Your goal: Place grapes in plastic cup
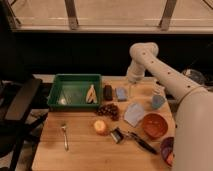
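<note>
The grapes point(107, 110), a dark red-purple bunch, lie on the wooden table just below the green tray's right corner. The light blue plastic cup point(158, 101) stands upright near the table's right edge, above the orange bowl. My gripper point(132, 91) hangs from the white arm at the back of the table, just right of the small blue block and left of the cup. It is above and to the right of the grapes, apart from them. Nothing shows in it.
A green tray point(64, 86) with a banana piece point(91, 94) sits back left. A brown block point(107, 92) and blue block point(121, 93) lie beside it. An orange fruit point(100, 126), fork point(65, 136), grey cloth point(134, 114), orange bowl point(154, 125), purple bowl point(167, 150) and black tool point(139, 141) are nearer.
</note>
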Action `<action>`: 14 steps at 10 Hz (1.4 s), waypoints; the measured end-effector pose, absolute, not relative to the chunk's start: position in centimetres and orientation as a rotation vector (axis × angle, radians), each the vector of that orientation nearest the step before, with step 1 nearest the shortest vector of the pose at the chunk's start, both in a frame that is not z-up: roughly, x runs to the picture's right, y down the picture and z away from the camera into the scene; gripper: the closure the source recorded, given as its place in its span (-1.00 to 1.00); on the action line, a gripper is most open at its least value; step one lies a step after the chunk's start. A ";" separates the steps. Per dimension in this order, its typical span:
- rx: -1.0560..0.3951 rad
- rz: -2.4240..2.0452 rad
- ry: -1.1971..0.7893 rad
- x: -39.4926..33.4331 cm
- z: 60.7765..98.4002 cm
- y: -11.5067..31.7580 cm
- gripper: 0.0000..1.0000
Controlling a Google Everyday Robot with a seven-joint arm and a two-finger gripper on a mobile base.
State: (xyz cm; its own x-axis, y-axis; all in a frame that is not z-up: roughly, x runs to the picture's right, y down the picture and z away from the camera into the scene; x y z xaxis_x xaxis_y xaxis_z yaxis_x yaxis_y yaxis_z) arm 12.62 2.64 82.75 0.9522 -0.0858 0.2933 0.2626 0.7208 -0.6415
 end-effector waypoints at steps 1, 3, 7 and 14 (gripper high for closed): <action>-0.757 -0.228 -0.261 11.6 82.4 3.5 -0.23; -0.763 -0.257 -0.272 10.6 82.2 4.3 -0.23; -0.752 -0.264 -0.268 10.5 82.1 4.4 -0.23; -0.706 -0.318 -0.298 4.2 82.5 7.1 -0.23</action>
State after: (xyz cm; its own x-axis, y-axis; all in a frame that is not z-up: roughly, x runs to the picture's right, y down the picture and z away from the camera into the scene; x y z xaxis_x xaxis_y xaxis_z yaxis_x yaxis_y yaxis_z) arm 4.24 7.11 82.55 0.9105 -0.1833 0.3708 0.3818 0.7171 -0.5831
